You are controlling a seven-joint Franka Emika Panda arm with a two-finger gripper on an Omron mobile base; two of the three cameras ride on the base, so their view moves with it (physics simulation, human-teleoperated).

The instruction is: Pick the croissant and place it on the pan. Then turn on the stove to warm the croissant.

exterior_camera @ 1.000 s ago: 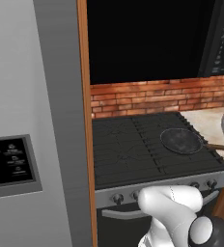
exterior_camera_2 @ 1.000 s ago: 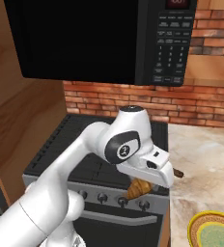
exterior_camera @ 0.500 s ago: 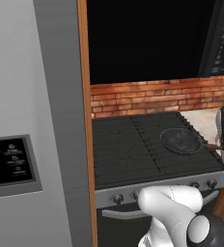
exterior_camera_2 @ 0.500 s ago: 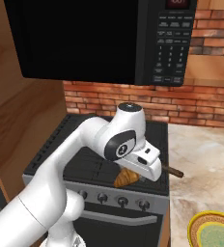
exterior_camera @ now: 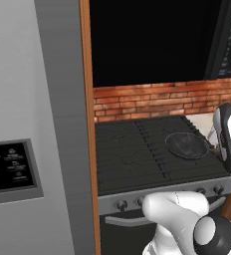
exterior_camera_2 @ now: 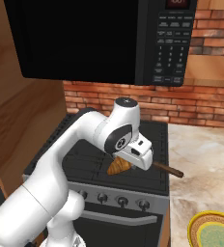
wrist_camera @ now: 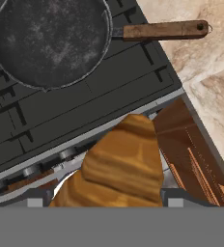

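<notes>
Fingers pinch the croissant point(exterior_camera_2: 119, 166), held in the gripper point(exterior_camera_2: 125, 164) above the stove's point(exterior_camera: 137, 159) front edge. The pan point(wrist_camera: 51, 41) sits empty near the stove's right edge. Carry the pastry level until centred over the pan, lower, then release.

The white jointed arm rises from the base, bends at a dark-ringed elbow and reaches forward, with the wrist angled downward. The two-finger gripper point(exterior_camera_2: 119, 166) at its end points down. Its jaws are closed on a golden-brown oval pastry lump point(exterior_camera_2: 119, 166), which projects below the white hand housing. In the hand view this pastry point(wrist_camera: 121, 166) sits between the finger positions, with the fingers in sight on either side of it.
</notes>
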